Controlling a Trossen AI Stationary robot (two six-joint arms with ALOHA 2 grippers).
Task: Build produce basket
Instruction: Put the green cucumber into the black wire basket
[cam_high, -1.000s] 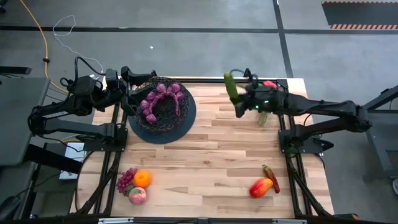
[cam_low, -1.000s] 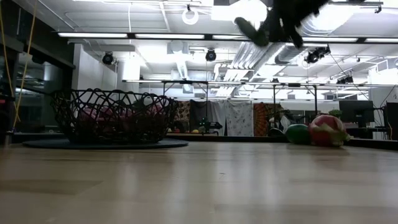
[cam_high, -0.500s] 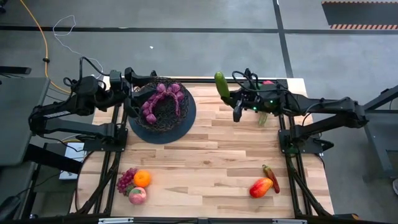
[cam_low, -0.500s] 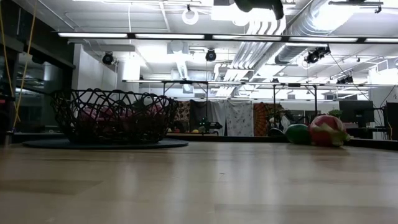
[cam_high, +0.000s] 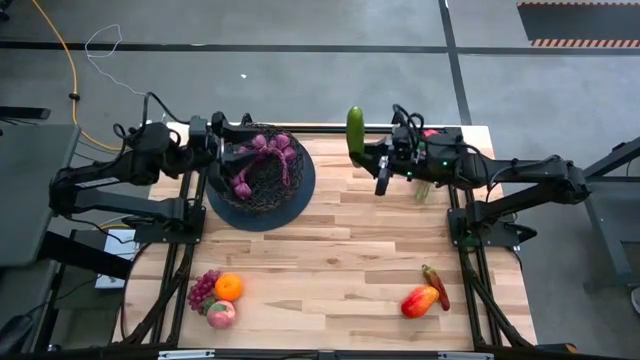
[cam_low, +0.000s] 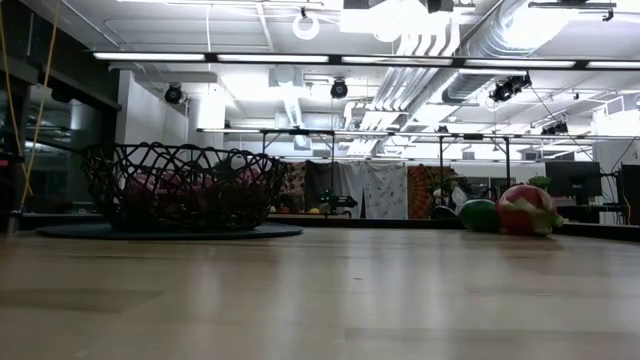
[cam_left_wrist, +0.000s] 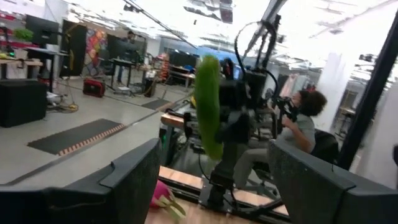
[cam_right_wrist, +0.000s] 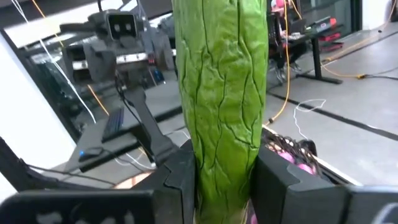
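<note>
Pale wooden planks make up the desk (cam_high: 330, 250), set on a grey floor, with ceiling ducts and strip lights showing across the room in the low view. On the far left part of the desk stands the basket (cam_high: 262, 170), a black wire-mesh bowl on a dark round base, with a string of purple bulbs lying inside it. The left claw (cam_high: 228, 150) hangs high above the basket's left side, its fingers (cam_left_wrist: 130, 180) spread apart with nothing between them. The right claw (cam_high: 366, 160) is raised over the far edge of the desk, right of the basket and apart from it, clamped on the lower end of a green cucumber (cam_high: 354, 130) that stands nearly upright; in the right wrist view the cucumber rises between the two dark fingers (cam_right_wrist: 283, 180). Just behind that arm, at the far right corner, something red and green lies on the desk, mostly hidden. Near the front left edge sit a small grape bunch (cam_high: 204, 290), an orange (cam_high: 229, 287) and a pink peach (cam_high: 221, 314), touching one another. Near the front right lie a red-orange mango (cam_high: 420, 300) and a red pepper (cam_high: 437, 285) just beside it
</note>
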